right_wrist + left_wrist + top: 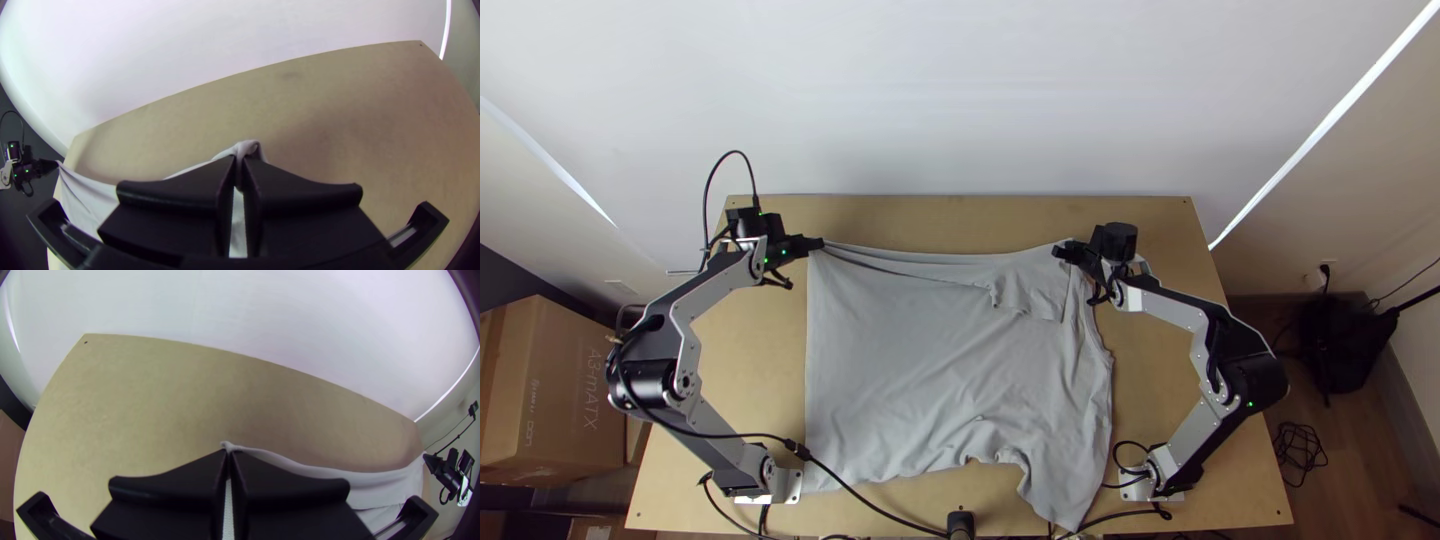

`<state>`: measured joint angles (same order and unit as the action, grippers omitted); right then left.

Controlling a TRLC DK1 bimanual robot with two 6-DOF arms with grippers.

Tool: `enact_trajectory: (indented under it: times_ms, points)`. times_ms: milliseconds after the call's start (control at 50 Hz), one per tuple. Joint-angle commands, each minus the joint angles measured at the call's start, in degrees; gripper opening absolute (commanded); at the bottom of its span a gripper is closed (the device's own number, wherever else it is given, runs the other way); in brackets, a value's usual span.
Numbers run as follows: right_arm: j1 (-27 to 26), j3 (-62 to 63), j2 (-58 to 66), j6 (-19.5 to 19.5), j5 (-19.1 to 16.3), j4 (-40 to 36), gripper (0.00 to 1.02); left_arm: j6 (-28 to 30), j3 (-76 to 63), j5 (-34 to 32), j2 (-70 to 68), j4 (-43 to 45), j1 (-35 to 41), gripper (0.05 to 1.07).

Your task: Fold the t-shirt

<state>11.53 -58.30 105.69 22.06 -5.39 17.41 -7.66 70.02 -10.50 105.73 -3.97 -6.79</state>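
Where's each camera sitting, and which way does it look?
Top view: high over the table's near edge, looking steeply down at the shirt; the left arm and right arm show.
Left wrist view: on the left wrist, looking past its gripper at table and wall.
Right wrist view: on the right wrist, looking past its gripper at table and wall.
The wrist views share the shirt's far edge; each also shows the other gripper.

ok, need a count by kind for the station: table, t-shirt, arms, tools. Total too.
Wooden table: 1
Grey t-shirt: 1
Robot arms: 2, left arm and right arm
Tools: 2, left tool and right tool
Total: 6
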Motion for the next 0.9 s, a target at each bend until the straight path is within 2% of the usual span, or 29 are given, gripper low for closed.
enact_trajectory:
  times_ms: [0,480,880]
  points:
    - [-1.07,-4.8,3.56,-0.44,0.55,1.22,0.02,0.28,6.18,-0.04,4.31,-0.6,0.02,0.08]
    - [-2.92,-24.58,16.04,-0.62,0.64,-0.09,0.02,-2.71,28.33,0.39,18.19,-9.04,1.07,0.08]
    - [-3.44,-29.41,19.55,-0.8,1.43,-1.41,0.02,-4.29,31.76,0.57,18.81,-12.64,2.3,0.08]
